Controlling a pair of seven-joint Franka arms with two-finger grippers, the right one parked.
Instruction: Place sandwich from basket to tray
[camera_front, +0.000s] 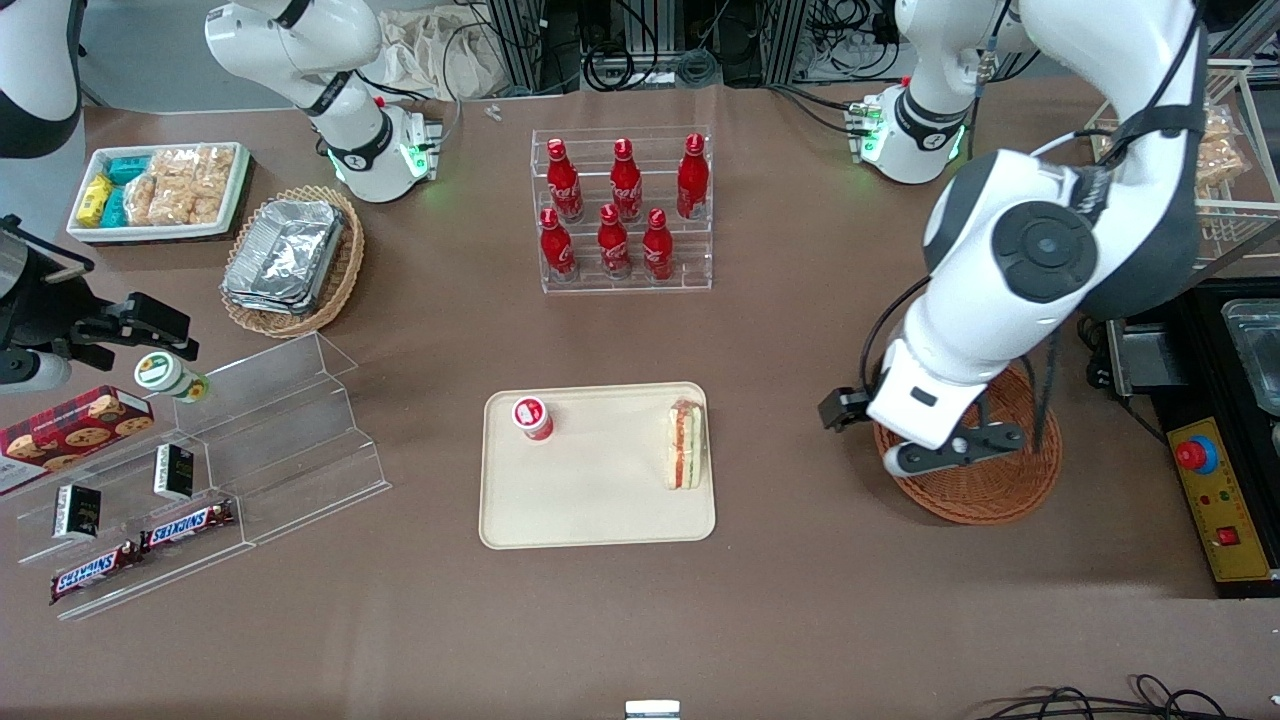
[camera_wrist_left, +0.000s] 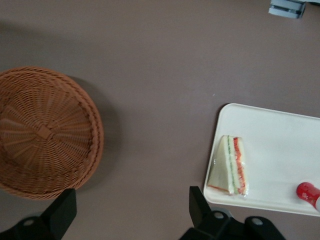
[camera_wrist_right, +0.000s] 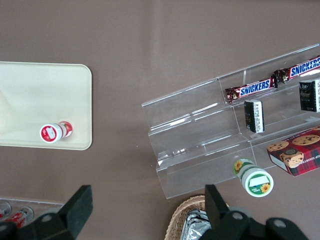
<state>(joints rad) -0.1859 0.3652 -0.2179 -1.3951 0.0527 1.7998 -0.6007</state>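
Over the basket (camera_front: 985, 480), the left arm bends down, its claw (camera_front: 950, 452) pointing at the tabletop (camera_front: 800, 600) with fingers spread wide and holding nothing. Well apart from the claw, toward this arm's side, the sandwich (camera_front: 686, 444) lies on the tray (camera_front: 600, 500).

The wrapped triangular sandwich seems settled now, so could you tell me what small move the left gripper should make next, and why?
Probably lift clear and retreat: the wrapped triangular sandwich already lies on the beige rectangular tray, the round reddish-brown wicker basket is empty, and the left gripper hangs open above that basket.
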